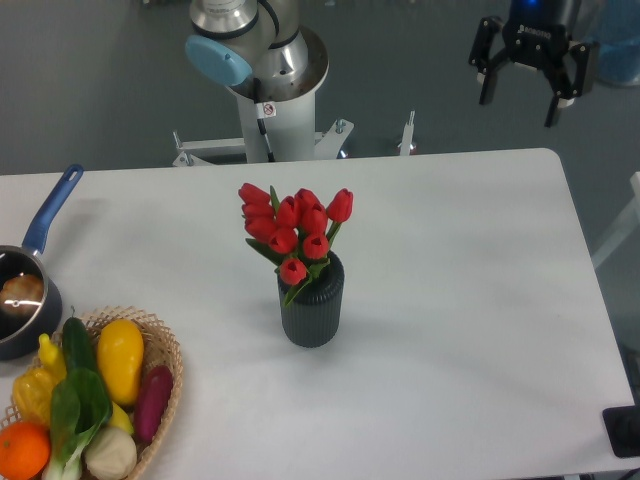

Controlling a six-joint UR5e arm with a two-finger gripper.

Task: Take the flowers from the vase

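The claw (528, 92) is seen at the upper right of the frame, fingers spread wide and nothing held, well apart from the flowers (295, 228), which are seated in the vase (311, 312) at the centre of the table (470, 280). The light vase is judged likely to be tipped or lifted along if the stems are pulled at an angle. The blooms may be crushed if the grip is taken too high.
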